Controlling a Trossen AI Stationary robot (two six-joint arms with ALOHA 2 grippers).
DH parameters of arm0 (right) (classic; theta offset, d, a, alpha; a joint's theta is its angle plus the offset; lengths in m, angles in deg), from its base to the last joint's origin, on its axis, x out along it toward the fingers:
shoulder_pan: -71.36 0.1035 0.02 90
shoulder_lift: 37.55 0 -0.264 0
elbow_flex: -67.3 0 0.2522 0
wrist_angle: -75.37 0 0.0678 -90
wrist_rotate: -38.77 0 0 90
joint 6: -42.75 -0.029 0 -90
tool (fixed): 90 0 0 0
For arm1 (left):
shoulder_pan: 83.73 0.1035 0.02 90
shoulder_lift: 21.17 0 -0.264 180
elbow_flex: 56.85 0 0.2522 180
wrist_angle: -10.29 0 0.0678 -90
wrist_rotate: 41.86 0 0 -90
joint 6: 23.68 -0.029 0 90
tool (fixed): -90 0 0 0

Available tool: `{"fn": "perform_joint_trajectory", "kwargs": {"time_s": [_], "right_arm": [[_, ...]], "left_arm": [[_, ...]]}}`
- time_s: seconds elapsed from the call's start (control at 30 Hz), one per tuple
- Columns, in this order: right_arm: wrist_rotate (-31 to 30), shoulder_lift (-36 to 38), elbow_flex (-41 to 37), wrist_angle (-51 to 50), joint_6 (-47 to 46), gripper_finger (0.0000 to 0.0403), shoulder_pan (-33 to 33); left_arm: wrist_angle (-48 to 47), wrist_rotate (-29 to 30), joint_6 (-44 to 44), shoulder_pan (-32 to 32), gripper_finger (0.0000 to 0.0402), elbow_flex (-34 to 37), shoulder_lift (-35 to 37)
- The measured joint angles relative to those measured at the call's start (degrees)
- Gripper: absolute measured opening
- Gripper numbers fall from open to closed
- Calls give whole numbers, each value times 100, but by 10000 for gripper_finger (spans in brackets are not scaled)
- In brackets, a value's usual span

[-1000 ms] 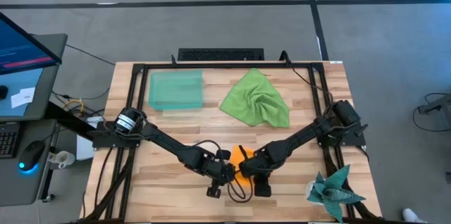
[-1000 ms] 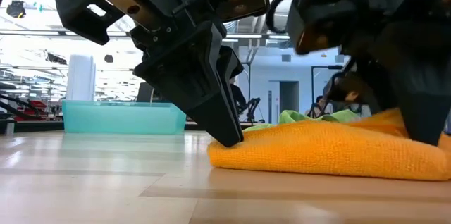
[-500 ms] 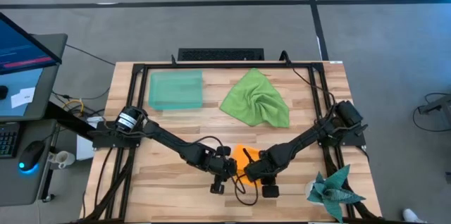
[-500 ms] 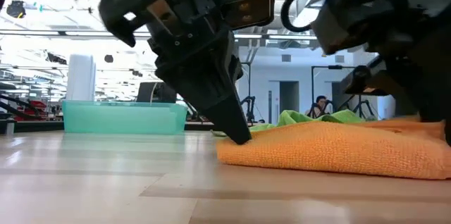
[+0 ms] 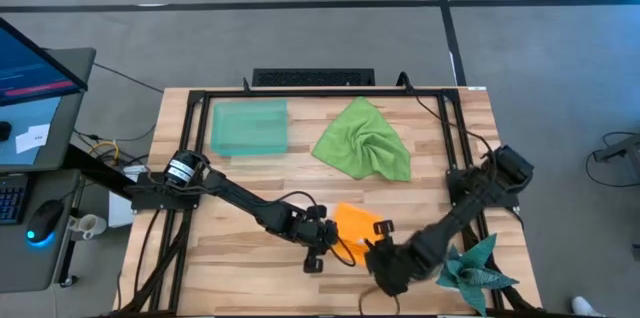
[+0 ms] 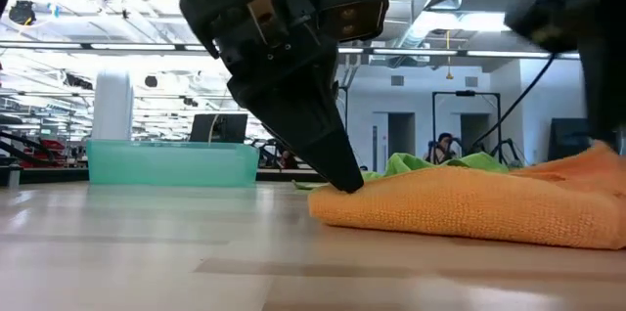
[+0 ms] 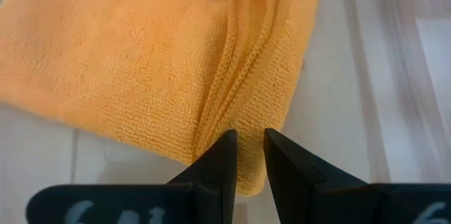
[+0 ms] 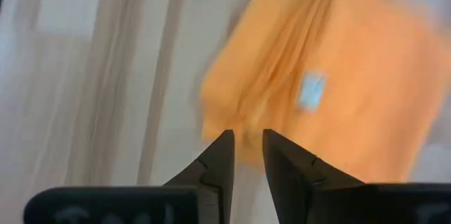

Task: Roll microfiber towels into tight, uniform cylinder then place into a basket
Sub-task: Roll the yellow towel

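**Orange towel pinned at one end, not yet a cylinder**

The orange towel [image 5: 352, 226] lies folded and flat near the front edge of the worktop [image 5: 240, 188], between the two arms. It shows layered edges in the left wrist view, but it is a flattened pad, not a tight roll, so by my judgement the rolling is at an early stage.

The left gripper [image 7: 246, 155] sits at the towel's edge with its jaws nearly closed, a narrow slit between them right over the folded hem. In the low view its tip [image 6: 342, 176] presses down where cloth meets wood. That placement makes sense as an anchor: holding one end down keeps the soft cloth from sliding while the other end is worked.

The right gripper [image 8: 245, 155] is at the front of the worktop, just beside the towel's corner and apparently off the cloth, jaws nearly shut on nothing. It probably stands there to take a fresh hold.

The green towel [image 5: 363, 140] lies crumpled and untouched at the back of the worktop, well clear of the arms. The basket [image 5: 248, 128] sits at the back left, nothing visible in it, out of the way until a roll is ready. A dark teal cloth [image 5: 476, 266] rests at the front right corner.
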Motion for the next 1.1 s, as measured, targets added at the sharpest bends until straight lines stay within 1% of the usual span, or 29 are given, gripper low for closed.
{"fn": "perform_joint_trajectory", "kwargs": {"time_s": [0.07,0.1,0.17,0.3,0.37,0.5,0.63,0.8,0.87,0.97,1.1], "right_arm": [[-653,-16,2,137,-129,98,223],[-845,-37,2,178,-208,98,311],[-959,-52,0,172,-342,98,433],[-1007,-50,0,360,-394,98,506],[-1009,-50,2,625,-394,99,500],[-1001,-50,2,888,-391,116,416],[-996,-50,2,894,-370,155,363],[-721,-50,-51,962,-282,217,226],[-715,-50,-203,1080,-114,230,219],[-677,-52,-441,1288,1,233,227],[-697,-52,-557,1436,102,222,228]], "left_arm": [[6,127,81,0,66,0,0],[4,195,126,0,66,0,0],[4,253,184,0,66,0,0],[-17,280,206,0,66,0,0],[-11,281,208,0,66,0,0],[15,354,213,0,66,0,0],[21,359,214,-1,66,0,0],[23,362,214,-2,66,0,0],[24,362,212,-2,66,0,0],[24,362,211,-2,66,0,1],[24,362,210,-2,66,0,0]]}}
